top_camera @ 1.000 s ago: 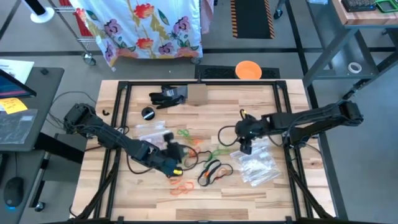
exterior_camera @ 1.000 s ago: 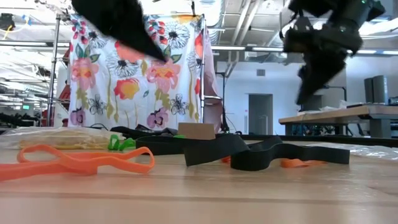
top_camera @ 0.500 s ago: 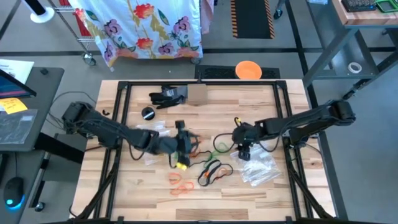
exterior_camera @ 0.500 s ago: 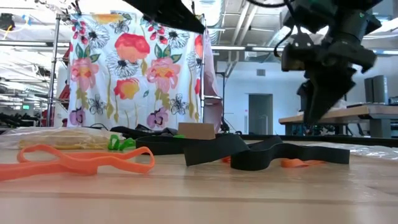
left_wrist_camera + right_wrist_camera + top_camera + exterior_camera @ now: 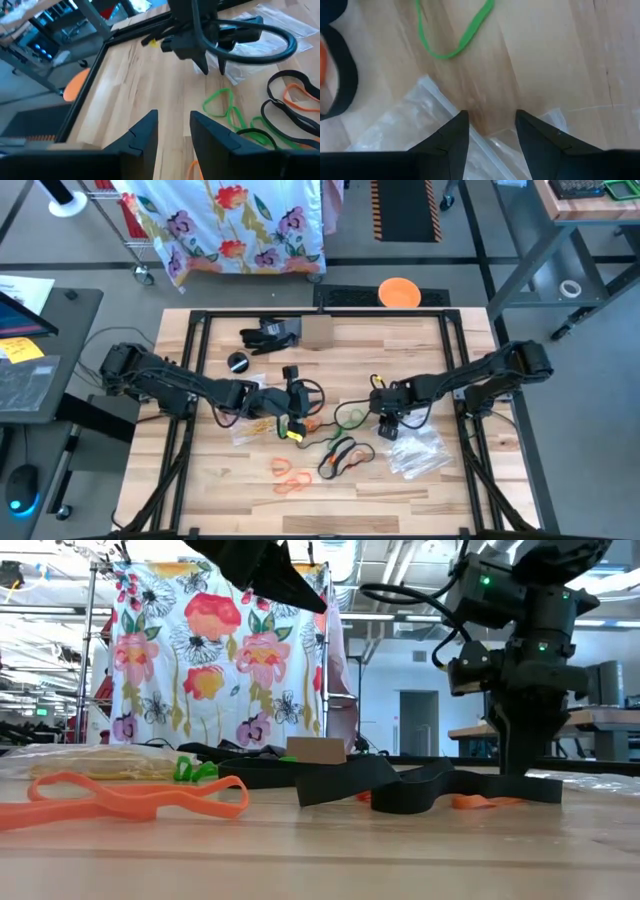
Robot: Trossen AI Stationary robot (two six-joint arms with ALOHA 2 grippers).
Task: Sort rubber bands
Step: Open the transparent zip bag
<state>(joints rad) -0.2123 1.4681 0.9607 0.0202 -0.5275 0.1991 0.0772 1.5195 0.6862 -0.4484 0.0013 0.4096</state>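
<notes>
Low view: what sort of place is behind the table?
Probably a lab or workshop: exposed ceiling pipework, a workbench at the far wall, and a floral cloth hung on a rack as a backdrop.

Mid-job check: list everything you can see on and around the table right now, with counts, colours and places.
green rubber bands: at least two, green, table centre
black rubber bands: several, black, near centre front
orange rubber bands: a few, orange, front left of centre
clear zip bags: a pile, clear, right side, below right claw
second clear bag: one, clear, under left arm
cardboard box: one, brown, back centre
black glove: one, back left
round black object: one, back left
orange disc: one, floor behind table
floral cloth: one, multicoloured, rack behind table
left claw: open, empty, above centre
right claw: open, at zip bag's edge
</notes>
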